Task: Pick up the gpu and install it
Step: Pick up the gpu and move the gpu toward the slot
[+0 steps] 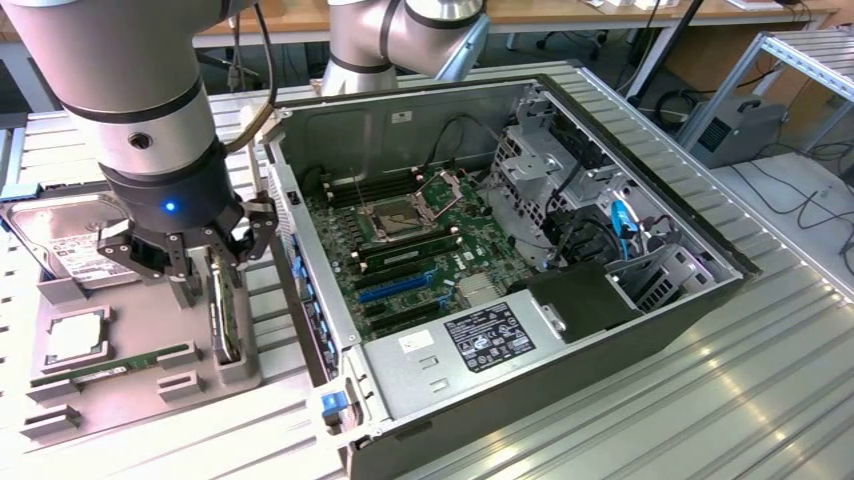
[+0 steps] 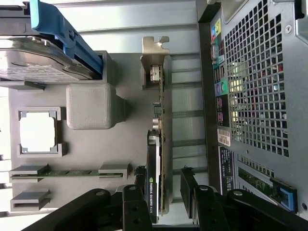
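The gripper (image 2: pixel 162 175) lies closest to the wrist camera, its 2 dark fingers (image 2: pixel 137 202) placed 1 on each side of the gpu (image 2: pixel 161 139). The jaws stand released, with a clear gap on the case side and no clamp on the card. The gpu stands on edge in a slot of the grey fixture tray (image 2: pixel 130 144), with its silver end bracket (image 2: pixel 155 53) at the end away from the fingers. It is just beside the computer case (image 2: pixel 255 86) but outside it. In the exterior view the gripper (image 1: pixel 200 265) is low over the gpu (image 1: pixel 227 330) at the tray (image 1: pixel 140 325), to the exterior view's left of the open case (image 1: pixel 627 320). Status, judged from this straddling position: approach complete; grasp, lift and installation not yet made (the expansion slots (image 1: pixel 396 287) on the motherboard appear vacant). The hard drive (image 1: pixel 60 240), processor (image 1: pixel 74 335) and memory stick (image 1: pixel 114 368) sit in their own tray seats, clear of the gripper
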Controlling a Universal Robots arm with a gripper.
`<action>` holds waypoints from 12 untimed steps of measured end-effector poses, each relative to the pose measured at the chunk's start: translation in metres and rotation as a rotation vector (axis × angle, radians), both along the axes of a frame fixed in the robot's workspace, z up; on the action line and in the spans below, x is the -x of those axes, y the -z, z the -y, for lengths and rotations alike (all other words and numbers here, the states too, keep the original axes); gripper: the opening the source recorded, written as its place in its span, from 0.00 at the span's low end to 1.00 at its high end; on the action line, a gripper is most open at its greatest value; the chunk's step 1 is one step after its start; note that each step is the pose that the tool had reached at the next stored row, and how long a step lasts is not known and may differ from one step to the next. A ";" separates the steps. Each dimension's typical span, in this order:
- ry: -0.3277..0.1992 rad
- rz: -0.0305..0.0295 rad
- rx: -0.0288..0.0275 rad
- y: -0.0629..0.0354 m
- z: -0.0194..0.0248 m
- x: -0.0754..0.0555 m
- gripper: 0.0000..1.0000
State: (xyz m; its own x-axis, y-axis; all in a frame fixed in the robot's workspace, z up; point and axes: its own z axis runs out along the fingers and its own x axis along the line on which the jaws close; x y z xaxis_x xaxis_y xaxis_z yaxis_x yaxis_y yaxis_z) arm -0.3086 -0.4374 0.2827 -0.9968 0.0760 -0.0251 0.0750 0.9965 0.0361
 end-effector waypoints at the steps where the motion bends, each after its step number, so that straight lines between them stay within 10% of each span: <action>1: 0.000 0.0000 0.0000 0.0002 0.0000 0.000 0.42; 12: 0.000 -0.0001 0.0004 0.0059 -0.0001 0.001 0.42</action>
